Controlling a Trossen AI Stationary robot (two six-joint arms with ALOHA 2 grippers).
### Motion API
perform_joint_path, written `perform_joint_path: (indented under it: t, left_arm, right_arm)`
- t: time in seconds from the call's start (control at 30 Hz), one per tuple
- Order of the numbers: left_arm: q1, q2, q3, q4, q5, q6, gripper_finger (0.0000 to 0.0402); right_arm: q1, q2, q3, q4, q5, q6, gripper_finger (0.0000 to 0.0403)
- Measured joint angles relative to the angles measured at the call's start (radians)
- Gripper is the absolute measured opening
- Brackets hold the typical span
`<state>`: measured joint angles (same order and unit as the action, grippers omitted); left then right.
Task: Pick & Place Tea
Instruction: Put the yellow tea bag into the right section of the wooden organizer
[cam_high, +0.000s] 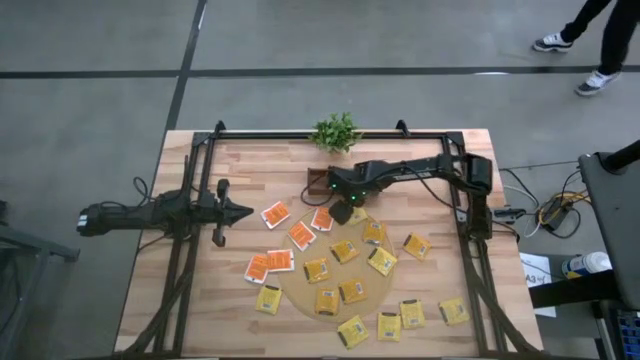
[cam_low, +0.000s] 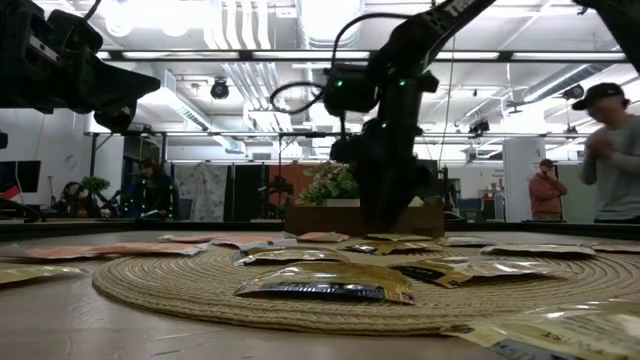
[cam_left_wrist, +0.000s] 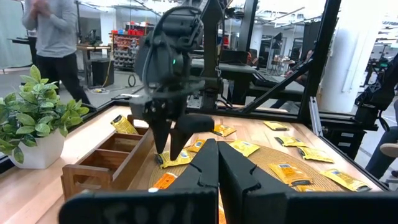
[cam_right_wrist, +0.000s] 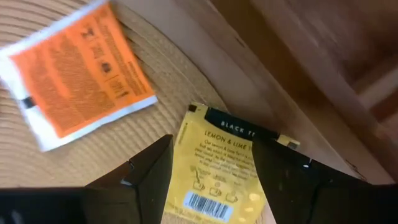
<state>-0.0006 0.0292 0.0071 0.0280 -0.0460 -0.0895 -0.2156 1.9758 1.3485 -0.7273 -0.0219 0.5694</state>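
At nine o'clock the left gripper (cam_high: 243, 211) waits, fingers together. At twelve o'clock of the mat (cam_high: 300, 292), the right gripper (cam_right_wrist: 211, 171) stands apart astride a yellow tea packet (cam_right_wrist: 214, 171). It looks light, thin, slippery; pinch its edges.

Open-plan robotics lab (exposed ceiling ducts (cam_low: 240, 60), equipment racks (cam_left_wrist: 115, 46))

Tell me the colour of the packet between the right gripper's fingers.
Yellow packet with a black top band; right wrist view shows it best.

A grey concrete floor (cam_high: 300, 40) with dark seams surrounds the wooden table (cam_high: 240, 165); ceiling ducts (cam_low: 240, 40) and strip lights (cam_low: 260, 55) hang overhead.
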Motion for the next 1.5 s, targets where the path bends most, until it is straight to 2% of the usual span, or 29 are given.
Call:
perform_joint_path:
  t: [0.23,0.53,0.73,0.87,1.23,1.5]
  left_arm:
    - [0.000,0.000,0.000,0.000,0.000,0.000,0.0000]
    - [0.000,0.000,0.000,0.000,0.000,0.000,0.0000]
    - [0.000,0.000,0.000,0.000,0.000,0.000,0.0000]
    - [0.000,0.000,0.000,-0.001,0.000,0.000,0.0000]
    - [0.000,0.001,0.000,-0.001,0.000,0.000,0.0000]
    - [0.000,0.001,0.000,-0.001,0.000,0.000,0.0000]
  right_arm:
    - [-0.001,0.061,0.068,-0.091,0.052,0.000,0.0216]
    - [-0.001,0.088,0.089,-0.101,0.048,0.026,0.0216]
    - [0.000,0.106,0.092,-0.111,0.008,0.042,0.0210]
    - [0.001,0.108,0.098,-0.112,0.002,0.042,0.0181]
    - [0.001,0.108,0.106,-0.111,-0.001,0.037,0.0067]
    - [0.001,0.043,0.102,-0.117,0.025,0.030,0.0037]
